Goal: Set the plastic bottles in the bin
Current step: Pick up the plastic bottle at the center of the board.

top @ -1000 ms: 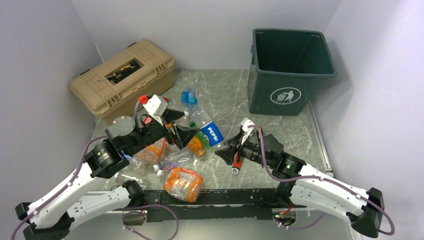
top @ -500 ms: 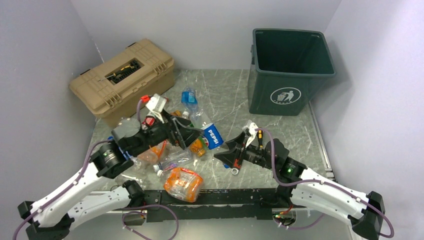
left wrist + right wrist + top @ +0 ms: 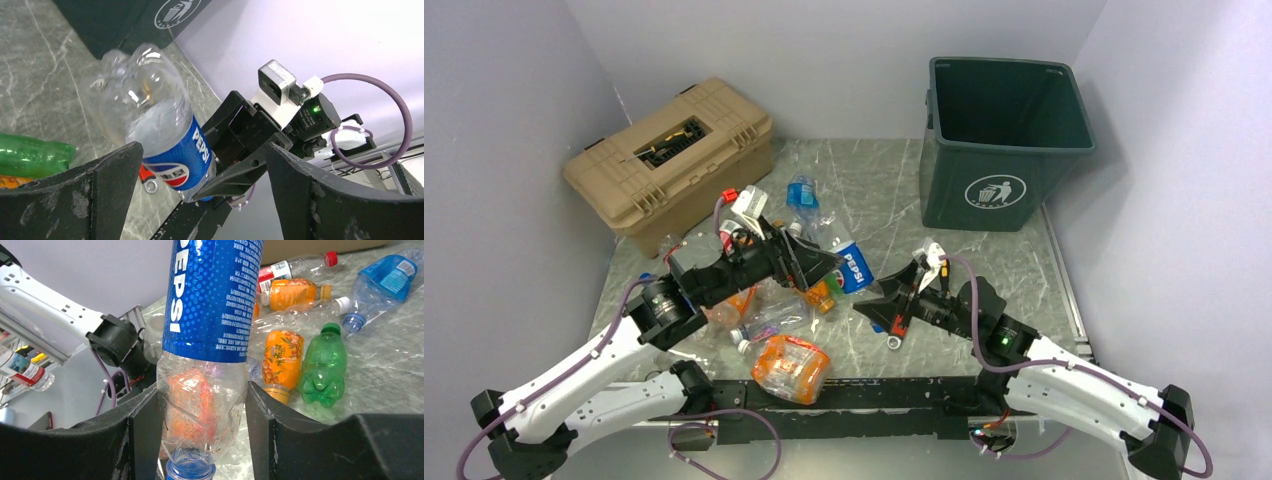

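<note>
Right hand is clenched on the cap-end shoulder of the Pepsi bottle, right of the other plastic bottles and well near-left of the bin, left hand gaping beside it; the bottle looks empty, light, thin-walled and slick, so grip the stiffer shoulder.

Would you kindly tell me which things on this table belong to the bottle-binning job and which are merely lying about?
Job in hand: Pepsi bottle, gripped by the right claw; green bottle; crushed orange bottle; blue-label bottle; green bin.
Lying about: tan toolbox; red-handled wrench.
</note>
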Action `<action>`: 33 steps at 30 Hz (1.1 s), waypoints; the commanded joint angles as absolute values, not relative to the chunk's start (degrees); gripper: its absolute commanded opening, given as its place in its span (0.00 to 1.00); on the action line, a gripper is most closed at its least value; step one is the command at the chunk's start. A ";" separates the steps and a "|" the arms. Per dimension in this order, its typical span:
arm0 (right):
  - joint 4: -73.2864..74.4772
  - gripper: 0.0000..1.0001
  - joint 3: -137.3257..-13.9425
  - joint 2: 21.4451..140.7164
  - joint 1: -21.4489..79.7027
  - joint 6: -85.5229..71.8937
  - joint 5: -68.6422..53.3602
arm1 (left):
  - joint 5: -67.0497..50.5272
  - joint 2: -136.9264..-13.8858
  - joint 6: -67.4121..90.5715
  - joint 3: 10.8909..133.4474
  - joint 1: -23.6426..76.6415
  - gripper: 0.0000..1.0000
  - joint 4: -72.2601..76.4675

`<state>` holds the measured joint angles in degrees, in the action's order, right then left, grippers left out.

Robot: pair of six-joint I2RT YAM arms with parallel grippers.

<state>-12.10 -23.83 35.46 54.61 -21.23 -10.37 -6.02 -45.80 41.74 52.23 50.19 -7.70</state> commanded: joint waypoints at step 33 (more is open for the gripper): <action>-16.72 0.31 -29.61 35.61 55.28 -22.43 -21.95 | -16.99 -50.78 46.09 48.58 48.10 0.61 11.47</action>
